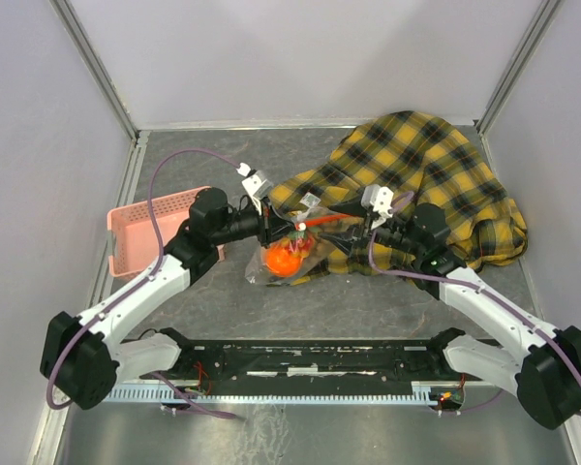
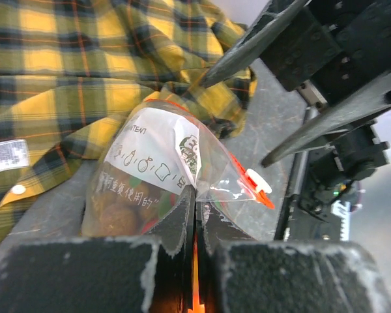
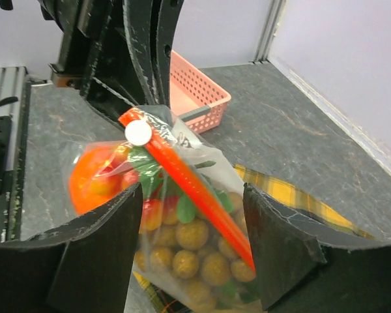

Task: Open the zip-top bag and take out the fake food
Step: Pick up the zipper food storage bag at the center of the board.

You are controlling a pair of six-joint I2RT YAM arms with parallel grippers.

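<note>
early in the job, by my reading. the zip-top bag (image 3: 182, 215) sits about mid-table, just off the near-left edge of the plaid cloth (image 1: 421, 179) that fills the far right corner; a pink basket (image 1: 150, 228) stands by the left edge. left gripper (image 2: 195, 195) is clamped tight on a fold of the bag's plastic at one end, holding it up. right gripper (image 3: 192, 192) has its jaws spread wide, one on each side of the bag, gripping nothing; whether a pad brushes the plastic i cannot tell. the red zip strip (image 3: 176, 166) runs unbroken between them, its white slider (image 3: 138, 133) at the end nearest the left gripper, so the mouth looks shut. all the fake food (image 3: 195, 238) is inside: tan balls, an orange fruit, green leaves. left to do: open the zip and take everything out.
</note>
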